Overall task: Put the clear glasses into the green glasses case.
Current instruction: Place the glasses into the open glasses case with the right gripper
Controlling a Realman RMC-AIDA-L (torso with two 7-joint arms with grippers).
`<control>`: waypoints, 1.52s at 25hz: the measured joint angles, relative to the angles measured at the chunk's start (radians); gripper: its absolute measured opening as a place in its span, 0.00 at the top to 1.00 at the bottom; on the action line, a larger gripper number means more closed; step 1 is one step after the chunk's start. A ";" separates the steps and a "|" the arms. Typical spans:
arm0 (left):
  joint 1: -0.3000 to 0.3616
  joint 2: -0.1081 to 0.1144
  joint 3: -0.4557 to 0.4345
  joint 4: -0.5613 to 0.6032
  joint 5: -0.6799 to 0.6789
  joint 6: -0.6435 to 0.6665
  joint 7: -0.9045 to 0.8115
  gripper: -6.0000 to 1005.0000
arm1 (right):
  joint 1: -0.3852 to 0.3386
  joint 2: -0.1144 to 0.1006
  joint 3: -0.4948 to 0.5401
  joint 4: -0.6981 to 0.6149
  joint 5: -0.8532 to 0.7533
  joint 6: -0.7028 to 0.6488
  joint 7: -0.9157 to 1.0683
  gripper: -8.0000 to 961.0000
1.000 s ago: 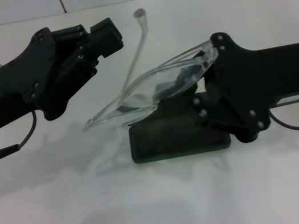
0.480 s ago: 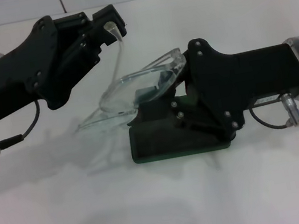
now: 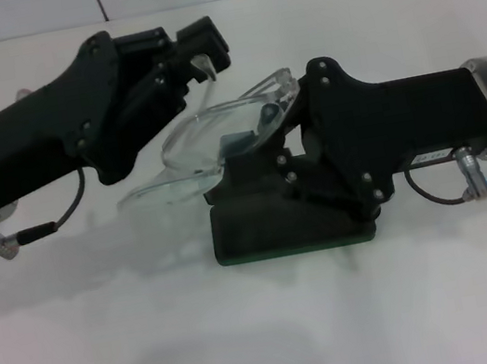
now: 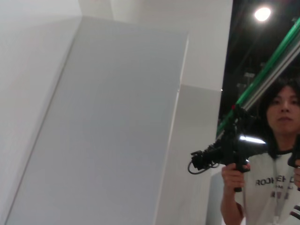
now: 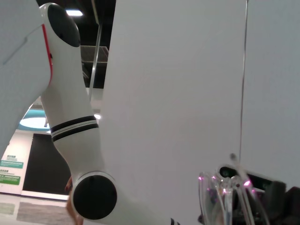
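While the right claw (image 3: 261, 146) grips the clear glasses (image 3: 217, 139) above the green glasses case (image 3: 289, 226) and the left claw (image 3: 193, 54) is closed beside a temple tip, a bump between them could twist the frame. Whether the case on the surface (image 3: 269, 328) stands open cannot be told, so lowering risks jamming.

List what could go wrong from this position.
1. Only the right tool holds the clear glasses above the table, at one end; the left tool is closed beside a raised temple arm. Bumping together could bend or snap the frame.
2. The right tool sits over the green glasses case, hiding it; lowering blind may miss or shove it.
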 joint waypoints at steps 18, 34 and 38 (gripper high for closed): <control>-0.009 0.000 0.047 0.000 -0.003 0.001 0.004 0.90 | 0.002 0.000 0.004 0.009 0.004 0.011 -0.004 0.94; 0.017 0.018 -0.048 -0.001 0.010 -0.023 0.052 0.90 | -0.007 -0.002 -0.005 0.007 -0.007 0.016 0.004 0.95; 0.048 0.052 -0.108 -0.002 0.010 -0.045 0.058 0.90 | -0.007 -0.010 -0.011 -0.074 -0.082 0.077 0.099 0.95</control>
